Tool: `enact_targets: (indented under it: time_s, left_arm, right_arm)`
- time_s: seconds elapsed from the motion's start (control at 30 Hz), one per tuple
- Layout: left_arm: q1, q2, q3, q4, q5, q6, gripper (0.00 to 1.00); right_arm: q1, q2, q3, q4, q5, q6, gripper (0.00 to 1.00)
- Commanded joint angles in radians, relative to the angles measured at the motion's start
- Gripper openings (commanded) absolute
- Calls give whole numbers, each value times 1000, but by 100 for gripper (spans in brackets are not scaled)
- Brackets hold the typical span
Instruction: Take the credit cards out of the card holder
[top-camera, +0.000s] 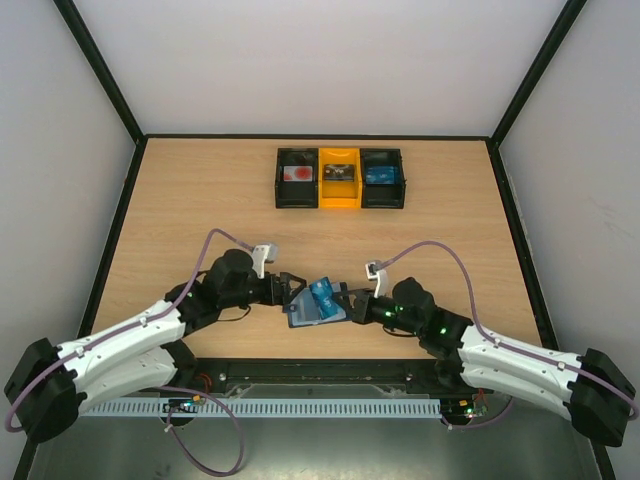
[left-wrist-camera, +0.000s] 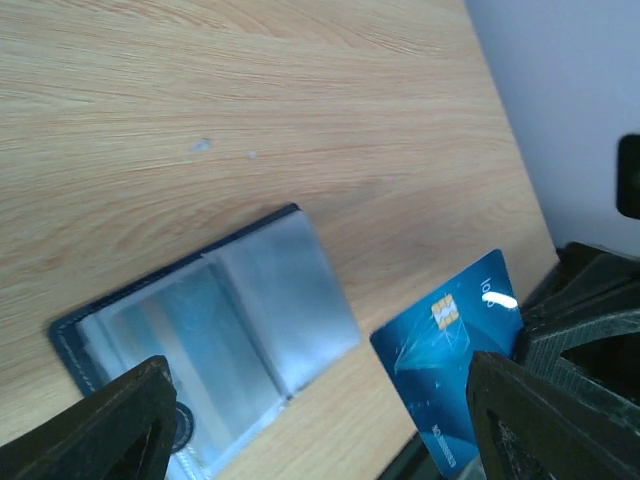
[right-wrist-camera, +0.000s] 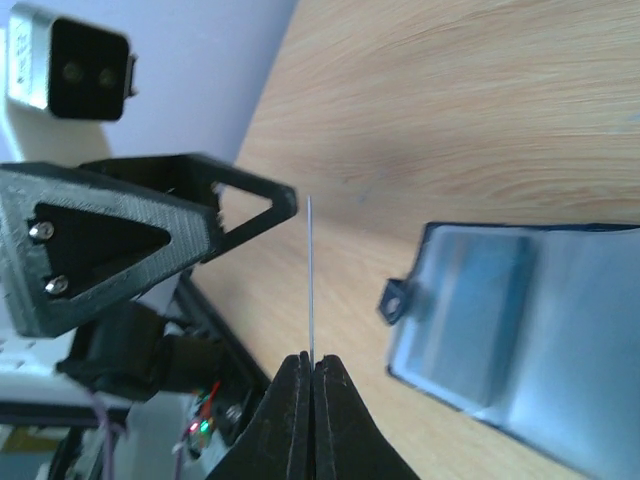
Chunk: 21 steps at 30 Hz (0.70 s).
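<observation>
The right gripper's (right-wrist-camera: 312, 372) black jaws pinch the glossy blue chip card (left-wrist-camera: 450, 350), held thin edge upward. The navy card holder (left-wrist-camera: 250, 300) lies open, clear pockets up, at 6 o'clock on the woodgrain table (top-camera: 200, 200). The left gripper's (left-wrist-camera: 320, 425) jaws stand apart, empty.

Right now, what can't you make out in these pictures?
- Card holder pockets, left wrist view: blurred, and the near corner is cut off by the frame edge, so any cards inside cannot be counted.
- Blue credit card, right wrist view: edge-on in the shut right gripper, so its face is hidden.
- Contents of the three bins, top view: too small to identify.
</observation>
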Motion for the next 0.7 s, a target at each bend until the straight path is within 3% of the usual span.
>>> enact_targets:
  time_s: [0.0,0.2,0.47,0.67]
  left_arm:
    - [6,-54,35,-46,120,73,79]
    - [11,-84,19,1,257,76,70]
    - [13,-82,-42,148,384,21,45]
    - [28,-92,-63,177,415,5,12]
  right_arm:
    - [6,-55,-2,44,-185,-35,2]
    - [5,-51,-16,170,-327,11,2]
    - [5,-10,-8,235,-375,43,2]
    - [5,-1,-10,262,-370,58,2]
